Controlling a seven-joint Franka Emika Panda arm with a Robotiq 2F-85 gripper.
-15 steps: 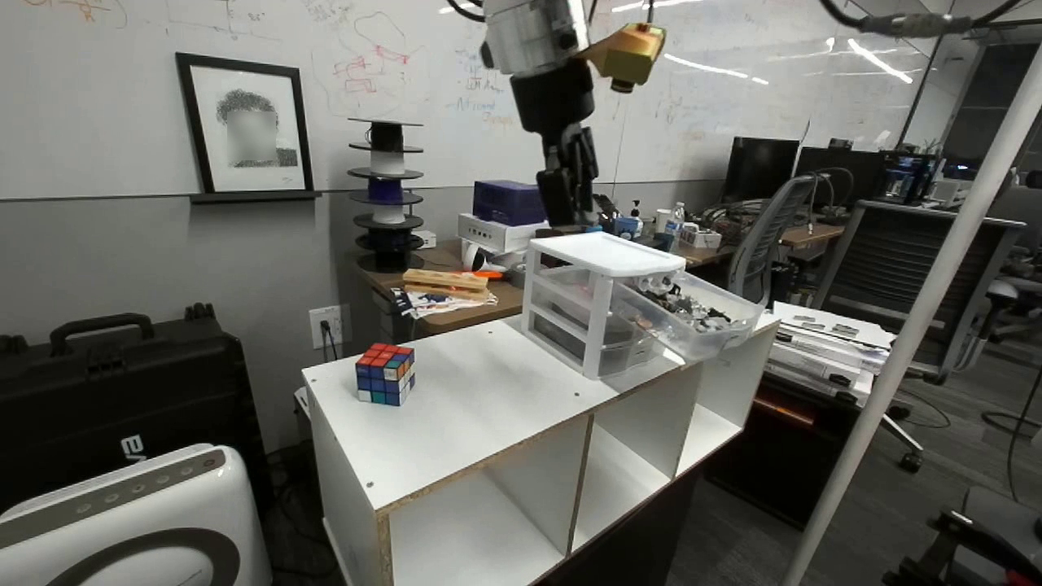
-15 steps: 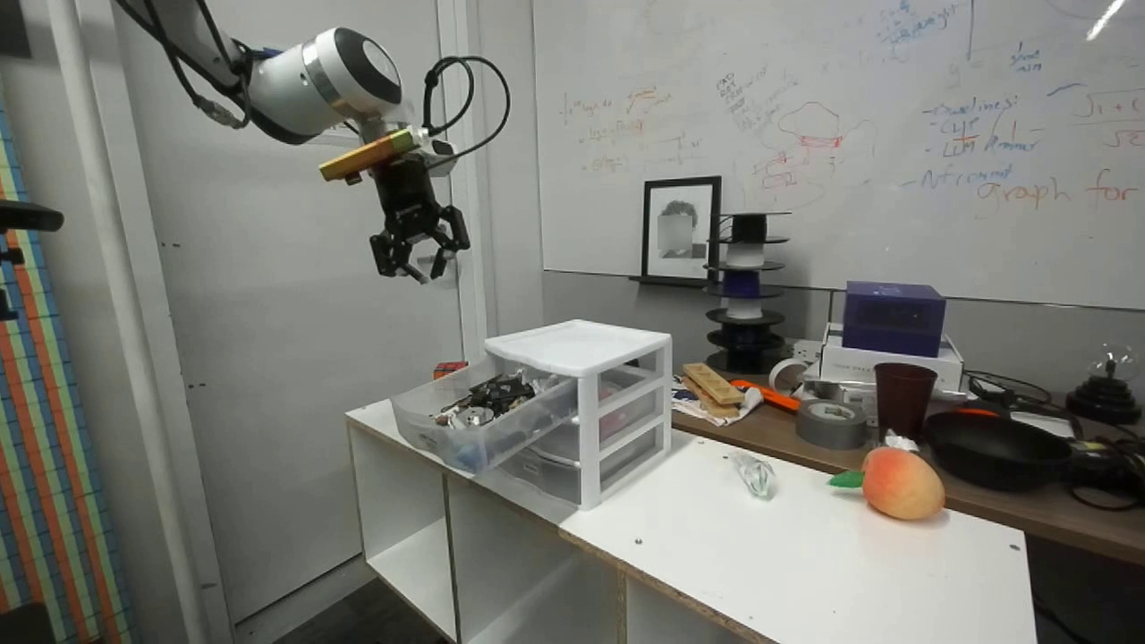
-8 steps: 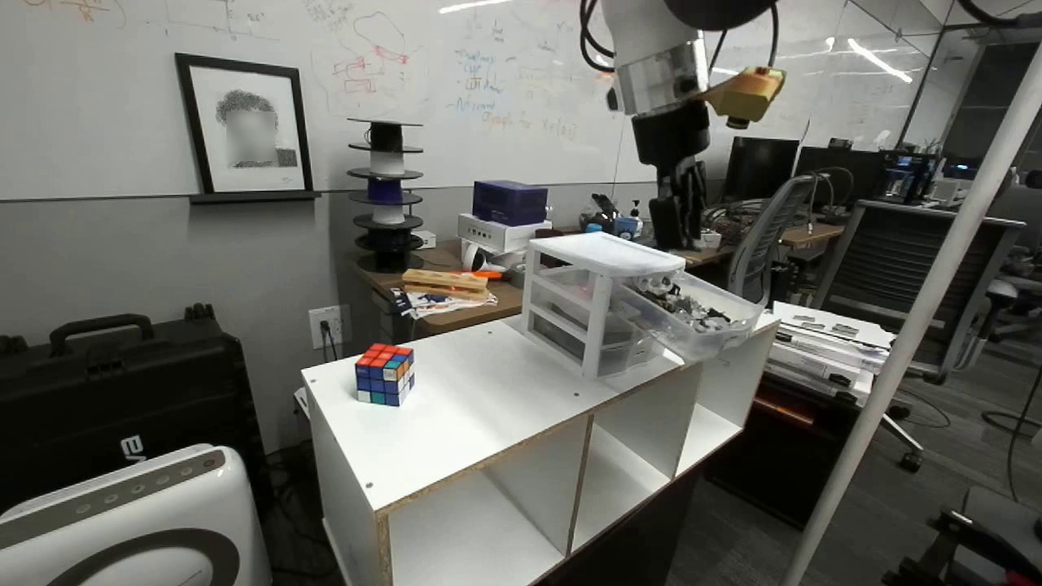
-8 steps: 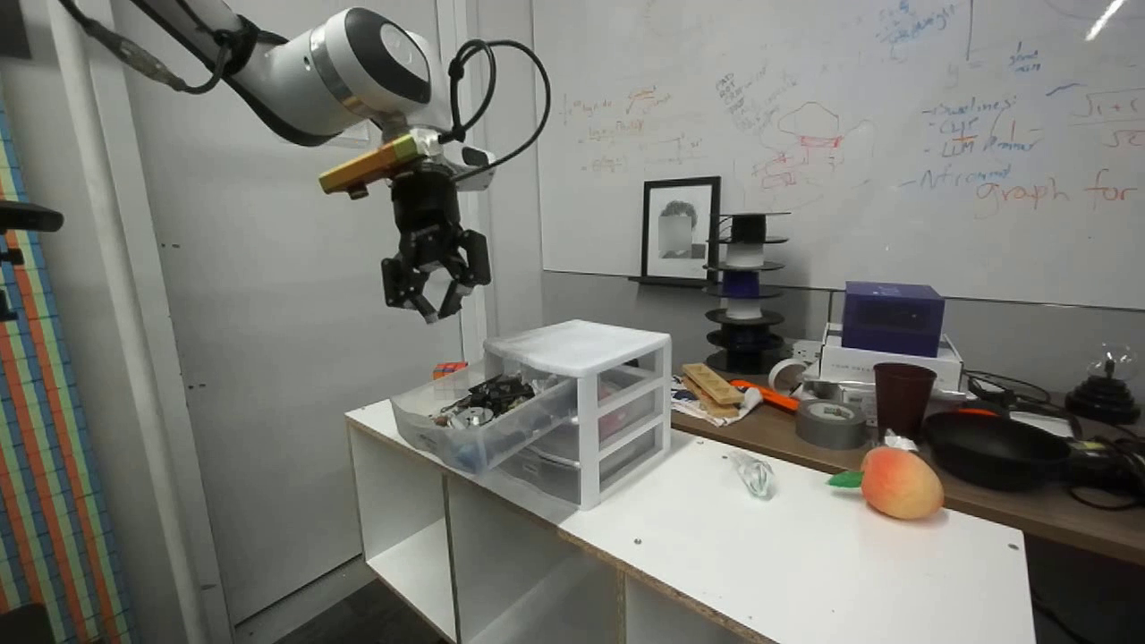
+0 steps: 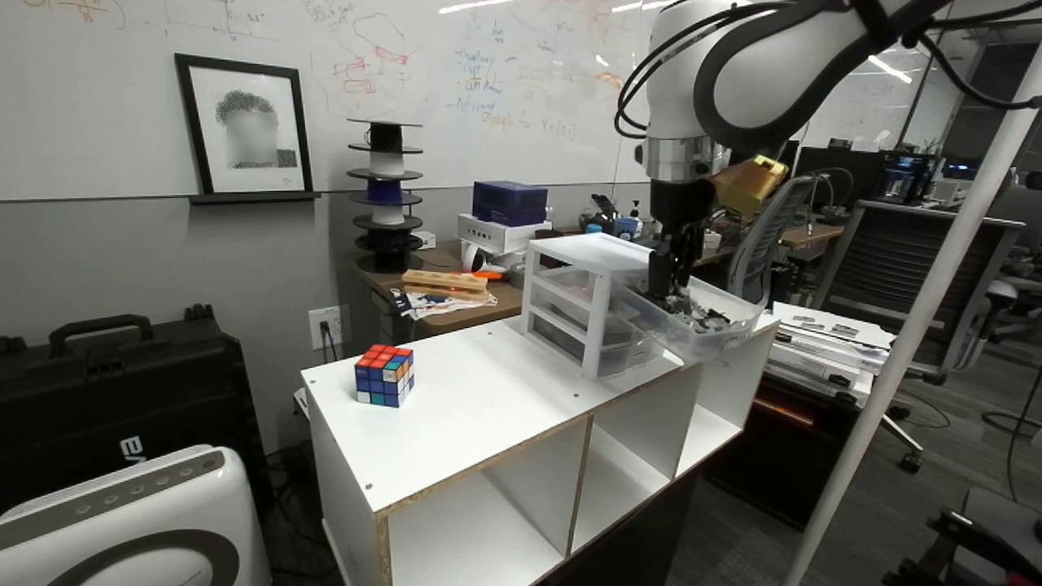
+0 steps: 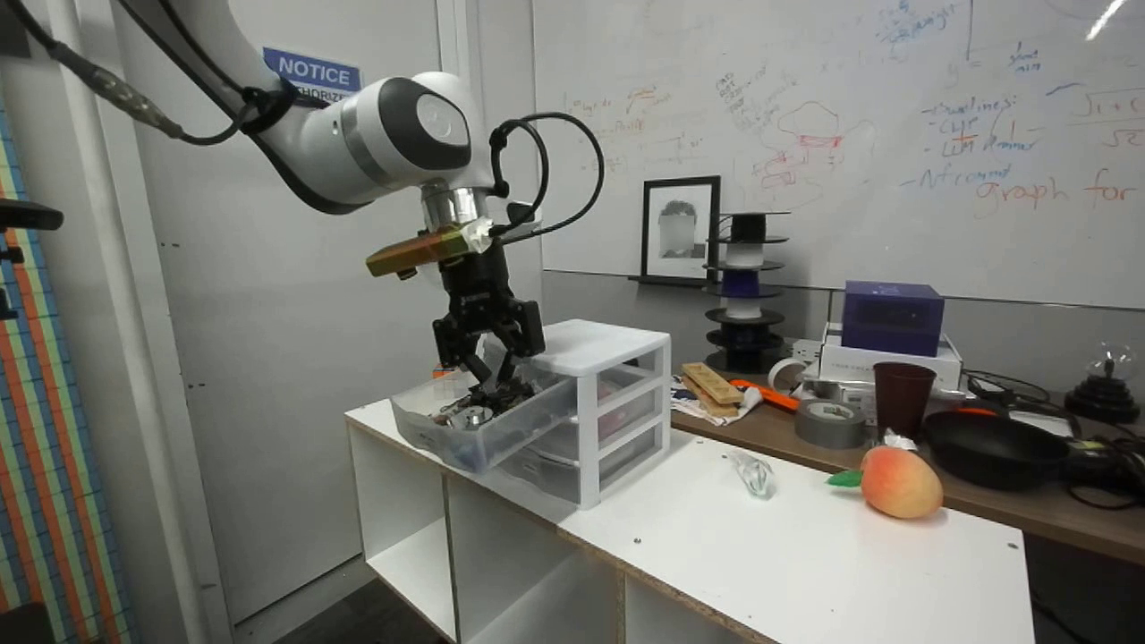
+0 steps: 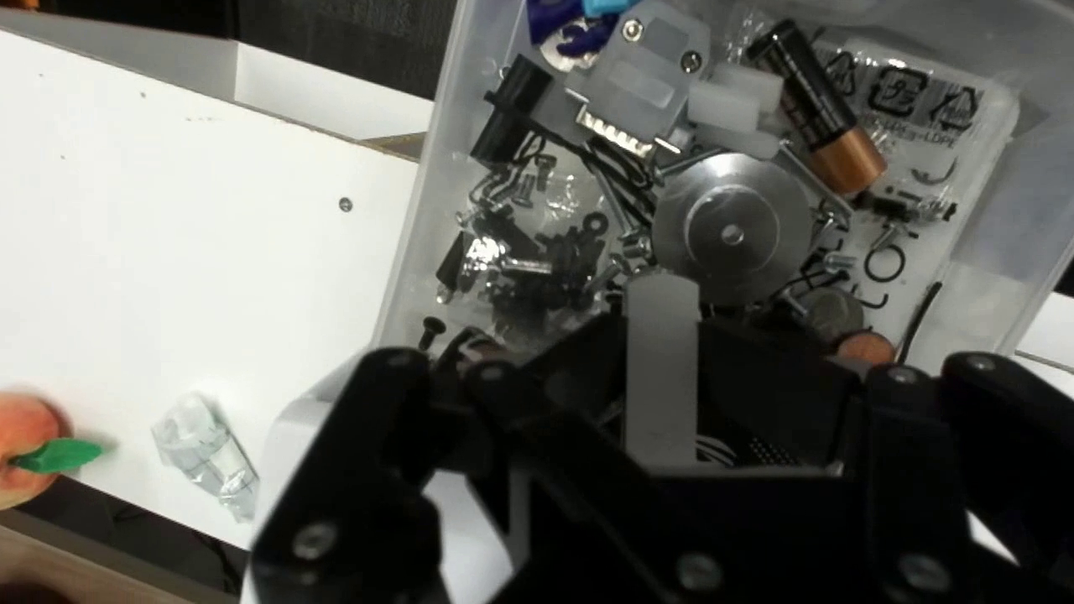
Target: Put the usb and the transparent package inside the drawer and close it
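Pinching: tool [image 6: 494,374] on what seems the usb [image 7: 662,369] (smooth, grey, round-ended) | Beneath: translucent plastic drawer [image 6: 436,441]

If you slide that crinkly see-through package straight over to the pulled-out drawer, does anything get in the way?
Yes. The white-framed drawer unit itself stands on the white cabinet between the transparent package and the pulled-out drawer, so sliding straight across would probably bump its side. Lifting the package over its top looks better.
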